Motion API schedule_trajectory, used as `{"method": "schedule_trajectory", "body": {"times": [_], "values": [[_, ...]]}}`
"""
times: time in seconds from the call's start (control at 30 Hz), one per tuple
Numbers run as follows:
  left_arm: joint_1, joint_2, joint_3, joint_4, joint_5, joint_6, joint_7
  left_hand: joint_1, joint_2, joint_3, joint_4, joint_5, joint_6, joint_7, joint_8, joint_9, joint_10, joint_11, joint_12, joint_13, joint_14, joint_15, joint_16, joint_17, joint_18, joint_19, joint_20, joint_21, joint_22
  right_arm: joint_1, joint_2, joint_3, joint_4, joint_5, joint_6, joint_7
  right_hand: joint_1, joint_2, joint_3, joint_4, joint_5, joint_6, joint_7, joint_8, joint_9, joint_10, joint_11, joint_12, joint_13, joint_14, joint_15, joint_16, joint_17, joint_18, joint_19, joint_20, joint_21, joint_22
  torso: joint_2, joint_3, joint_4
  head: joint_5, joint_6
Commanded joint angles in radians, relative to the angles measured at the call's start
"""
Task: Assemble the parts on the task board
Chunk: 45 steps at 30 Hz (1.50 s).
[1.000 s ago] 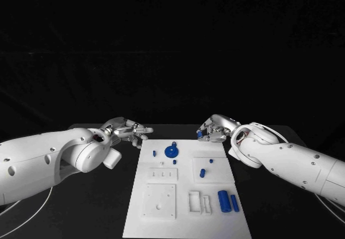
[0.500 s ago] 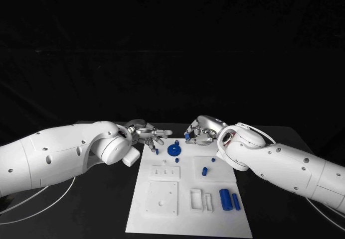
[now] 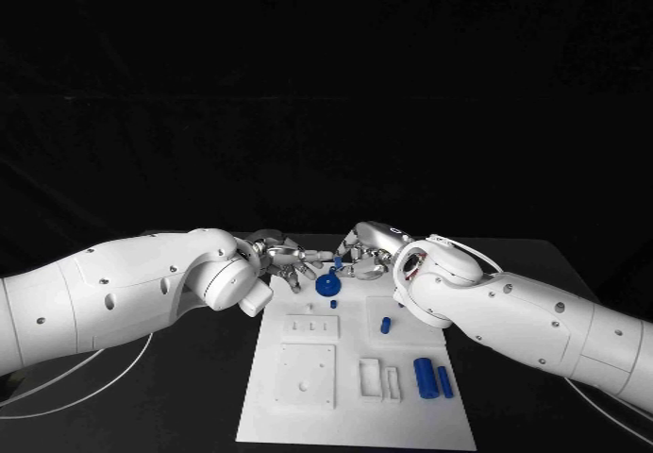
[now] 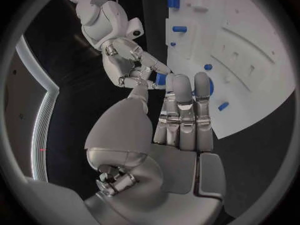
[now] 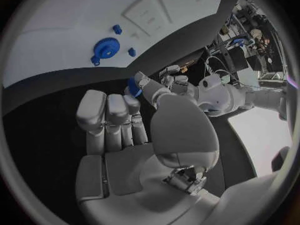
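Left hand (image 3: 283, 257): over the far end of the board (image 3: 310, 396), fingers straight and close together in its wrist view, tips meeting the right hand; whether it grips anything, cannot tell.
Right hand (image 3: 362, 252): opposite it, thumb and a finger pinched on a small blue part (image 4: 160, 79).
Part vs hands: lies between both sets of fingertips; the right hand has it, the left is just beside it.
Part axis: too small to tell.
Blue disc (image 3: 328, 283): on the board directly below the meeting hands, nearer the robot.
Judgement: looks like a hand-over or joint alignment above the disc.
Writing, labels: none legible.
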Motion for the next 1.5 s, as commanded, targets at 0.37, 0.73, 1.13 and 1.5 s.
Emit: {"method": "schedule_trajectory", "body": {"times": [0.37,0.73,1.13,1.5], "values": [[0.003,0.026,0.000,-0.009,-0.018,0.017,-0.031,0.004,0.011,-0.001,-0.008,-0.003,0.007,0.000,-0.004,0.001,0.044,0.004,-0.030,-0.009,0.001,0.007,-0.009,-0.002,-0.003,-0.009,0.002,-0.008,0.000,0.001,0.020,-0.002,0.014,-0.028,0.016,-0.013,-0.007,-0.002,-0.004,0.002,0.011,0.016,-0.007,0.006,0.002,-0.002,-0.004,-0.004,-0.002,0.000,-0.009,-0.005,0.000,-0.009,0.036,-0.007,-0.003,0.127,0.000,0.0008,0.0016,0.001,0.001],[0.002,0.036,0.000,-0.011,-0.021,0.020,-0.035,0.019,0.049,-0.021,-0.041,0.020,0.015,-0.001,-0.004,0.001,0.045,0.003,-0.037,-0.012,0.000,0.006,-0.007,-0.001,-0.003,-0.011,0.002,-0.007,0.002,0.002,0.031,-0.003,0.016,-0.029,0.024,-0.011,-0.008,0.000,-0.006,0.002,0.016,0.017,-0.007,0.006,0.002,-0.002,-0.005,-0.004,-0.001,0.001,-0.009,-0.005,0.000,-0.010,0.037,-0.007,-0.002,0.128,0.001,0.0005,0.0008,-0.001,0.000],[0.002,0.040,0.000,-0.010,-0.020,0.015,-0.030,0.082,0.122,-0.006,-0.102,0.099,0.030,-0.009,-0.005,0.001,0.045,-0.002,-0.041,-0.021,0.000,0.003,-0.005,0.001,-0.006,-0.014,-0.002,-0.004,0.007,0.002,0.041,-0.008,0.015,-0.029,0.031,-0.009,-0.010,0.000,-0.008,0.003,0.020,0.017,-0.008,0.006,0.002,-0.003,-0.005,-0.005,-0.002,0.001,-0.009,-0.006,0.000,-0.010,0.037,-0.007,-0.003,0.127,0.001,0.0006,0.0013,0.001,-0.002],[0.002,0.048,0.000,-0.019,-0.013,0.003,-0.022,0.106,0.165,0.045,-0.157,0.201,0.057,-0.019,-0.003,0.006,0.046,-0.004,-0.038,-0.029,0.000,0.001,-0.004,0.002,-0.005,-0.018,-0.004,0.003,0.015,0.001,0.045,-0.014,0.015,-0.029,0.038,-0.008,-0.009,0.002,-0.010,0.002,0.025,0.019,-0.008,0.006,0.003,-0.002,-0.005,-0.005,-0.002,0.001,-0.009,-0.007,0.001,-0.010,0.037,-0.007,-0.004,0.127,0.001,0.0012,-0.0005,0.001,-0.002]]}}
